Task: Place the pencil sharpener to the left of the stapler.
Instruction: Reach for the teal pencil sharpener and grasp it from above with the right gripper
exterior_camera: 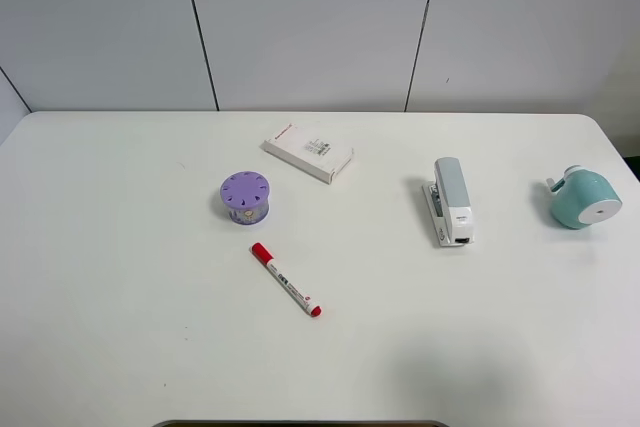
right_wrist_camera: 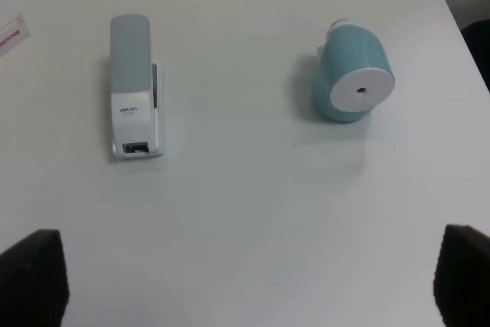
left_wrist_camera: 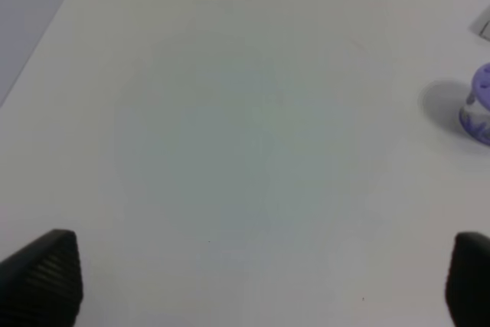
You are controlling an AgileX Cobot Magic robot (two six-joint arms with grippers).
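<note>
We see the pencil sharpener (right_wrist_camera: 351, 83) and stapler (right_wrist_camera: 132, 89) ahead of our right gripper (right_wrist_camera: 246, 281), spread wide. Our left gripper (left_wrist_camera: 253, 285) is wide too

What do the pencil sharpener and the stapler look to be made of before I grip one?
The pencil sharpener looks like smooth moulded plastic: rounded mint-teal body with a soft sheen, flat white face. The stapler seems plastic-shelled too: matte grey top over a white base; metal parts cannot be confirmed.
</note>
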